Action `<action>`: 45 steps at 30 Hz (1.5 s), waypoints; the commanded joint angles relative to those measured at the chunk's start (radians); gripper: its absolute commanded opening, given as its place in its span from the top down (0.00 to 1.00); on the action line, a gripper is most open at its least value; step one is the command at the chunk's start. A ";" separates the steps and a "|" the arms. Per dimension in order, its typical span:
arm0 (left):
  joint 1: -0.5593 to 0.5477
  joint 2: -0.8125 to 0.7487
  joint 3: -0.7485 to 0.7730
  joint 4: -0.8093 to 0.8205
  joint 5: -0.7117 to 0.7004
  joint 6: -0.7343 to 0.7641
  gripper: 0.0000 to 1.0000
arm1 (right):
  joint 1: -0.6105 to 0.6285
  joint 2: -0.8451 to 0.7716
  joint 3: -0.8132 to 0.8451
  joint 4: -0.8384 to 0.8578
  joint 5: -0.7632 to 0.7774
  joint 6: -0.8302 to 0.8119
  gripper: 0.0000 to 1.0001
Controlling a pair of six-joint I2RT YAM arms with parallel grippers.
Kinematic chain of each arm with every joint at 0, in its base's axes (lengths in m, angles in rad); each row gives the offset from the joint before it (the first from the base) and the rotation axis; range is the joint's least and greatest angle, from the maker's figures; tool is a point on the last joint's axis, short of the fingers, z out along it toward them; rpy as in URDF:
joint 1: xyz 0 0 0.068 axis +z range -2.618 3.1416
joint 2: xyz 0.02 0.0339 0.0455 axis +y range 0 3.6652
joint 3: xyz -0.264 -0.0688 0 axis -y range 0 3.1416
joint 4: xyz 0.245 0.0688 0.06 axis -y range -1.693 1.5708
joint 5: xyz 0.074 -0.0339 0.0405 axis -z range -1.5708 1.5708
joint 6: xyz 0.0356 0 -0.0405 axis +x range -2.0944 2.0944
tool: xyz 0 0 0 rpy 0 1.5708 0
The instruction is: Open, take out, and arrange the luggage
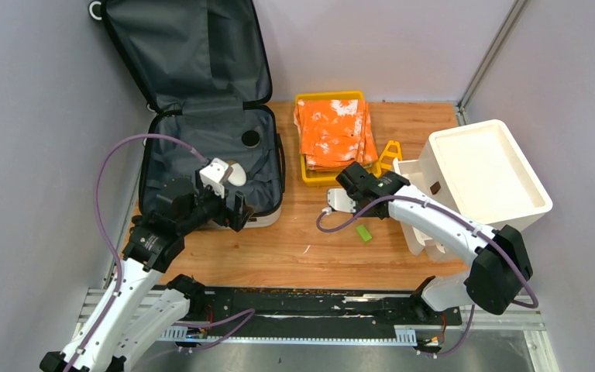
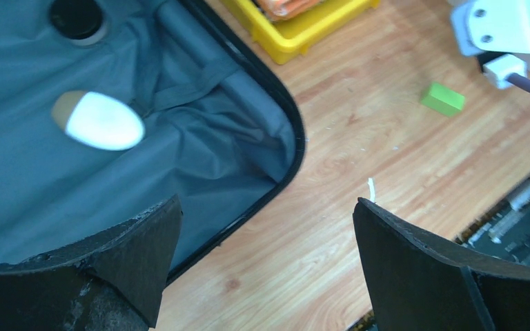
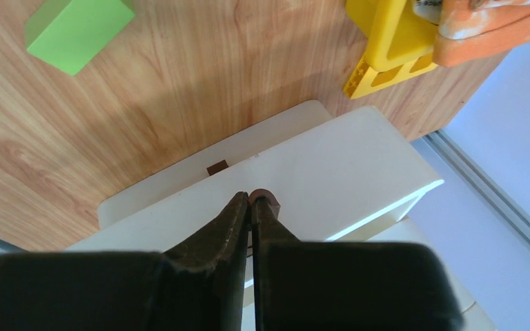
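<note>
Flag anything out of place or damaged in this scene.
Minor only. A green block lies loose on the table, with a small white scrap near it. The orange cloth stack spills over the rim of the yellow tray. The luggage is open, with no visible damage.

The left gripper (image 2: 266,221) hangs wide open over the edge of the luggage (image 2: 41,179). A white egg shape (image 2: 103,123) lies inside. A green block (image 2: 443,98) sits on the surface (image 2: 359,158).
</note>
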 commanded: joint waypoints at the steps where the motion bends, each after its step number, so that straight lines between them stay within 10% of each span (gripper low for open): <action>1: -0.005 -0.027 0.018 0.000 -0.177 -0.033 0.00 | 0.037 -0.002 0.052 0.142 0.028 0.071 0.87; 5: -0.005 -0.021 0.018 0.010 -0.314 -0.091 0.00 | 0.045 -0.017 0.059 0.142 0.025 0.139 0.60; 11: 0.015 0.128 0.046 0.078 -0.515 -0.097 0.00 | 0.062 -0.132 0.015 0.265 -0.007 0.175 0.51; 16: 0.171 0.480 0.246 0.062 -0.419 -0.177 0.08 | 0.083 -0.228 0.014 0.482 -0.055 0.395 0.40; 30: 0.273 1.091 0.562 0.083 -0.333 -0.303 0.22 | 0.087 -0.374 0.007 0.701 -0.233 0.765 0.42; 45: 0.284 1.320 0.601 0.069 -0.375 -0.378 0.29 | 0.087 -0.438 -0.049 0.747 -0.300 0.763 0.37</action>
